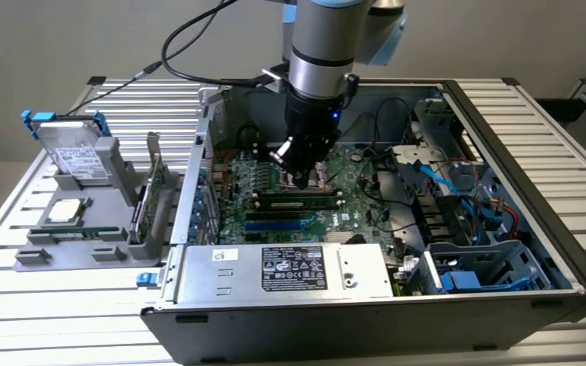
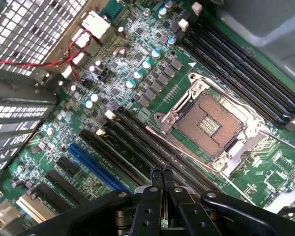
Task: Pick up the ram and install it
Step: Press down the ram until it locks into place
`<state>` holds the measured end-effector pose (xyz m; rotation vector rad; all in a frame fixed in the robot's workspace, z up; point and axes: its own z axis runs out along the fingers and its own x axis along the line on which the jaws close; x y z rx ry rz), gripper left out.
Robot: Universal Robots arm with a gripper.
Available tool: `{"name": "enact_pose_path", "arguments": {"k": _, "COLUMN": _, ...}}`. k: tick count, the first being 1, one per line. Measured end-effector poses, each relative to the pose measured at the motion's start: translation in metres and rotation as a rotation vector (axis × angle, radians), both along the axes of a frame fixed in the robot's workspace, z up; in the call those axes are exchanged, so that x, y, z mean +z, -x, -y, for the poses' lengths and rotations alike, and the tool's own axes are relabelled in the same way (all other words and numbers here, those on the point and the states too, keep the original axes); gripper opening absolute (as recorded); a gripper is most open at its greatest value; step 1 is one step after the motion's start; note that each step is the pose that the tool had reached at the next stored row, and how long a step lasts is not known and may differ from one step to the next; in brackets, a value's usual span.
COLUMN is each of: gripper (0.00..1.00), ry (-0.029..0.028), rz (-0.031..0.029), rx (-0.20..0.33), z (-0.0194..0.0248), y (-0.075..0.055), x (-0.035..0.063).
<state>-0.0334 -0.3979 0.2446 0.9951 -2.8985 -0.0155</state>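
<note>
RAM stick (image 1: 293, 203) lies along a memory slot on the motherboard (image 1: 359, 217) in the exterior view, a long dark strip with a row of chips, directly under the gripper (image 1: 301, 181). Whether it is fully latched cannot be told. In the wrist view the fingertips (image 2: 156, 173) stand pressed together with nothing between them, so the claw is closed and empty. They sit just over the black slots (image 2: 137, 147) that run beside the CPU socket (image 2: 209, 120). By my reading, closed tips held above a stick already in its slot suit pressing down rather than grasping.

Nearest the exterior camera, the power supply (image 1: 293, 268) fills the front edge of the computer case (image 1: 375, 324), its label facing up. Toward the exterior view's right, a blue drive cage (image 1: 481, 271) holds cabling, with red and blue leads trailing to the board. The case lies on its side with the panel off, which leaves the board open to an arm coming from above.

Beyond the gripper the robot arm (image 1: 323, 53) rises upright, its cable looping away to the exterior view's left.

On the slatted table (image 1: 18, 252), at the exterior view's left, a grey holder (image 1: 89, 221) carries loose parts: a hard drive (image 1: 74, 156) stood on edge, a processor chip (image 1: 66, 211) lying flat, and an expansion card (image 1: 155, 191) upright with its metal bracket. These appear staged for separate fitting and are well apart from the gripper.
</note>
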Motion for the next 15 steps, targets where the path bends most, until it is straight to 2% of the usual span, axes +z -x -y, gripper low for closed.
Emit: {"name": "enact_pose_path", "arguments": {"k": 15, "gripper": 0.10, "ry": 0.0000, "rz": 0.0092, "rx": -0.204, "z": 0.0000, "y": 0.0000, "x": 0.0000}}
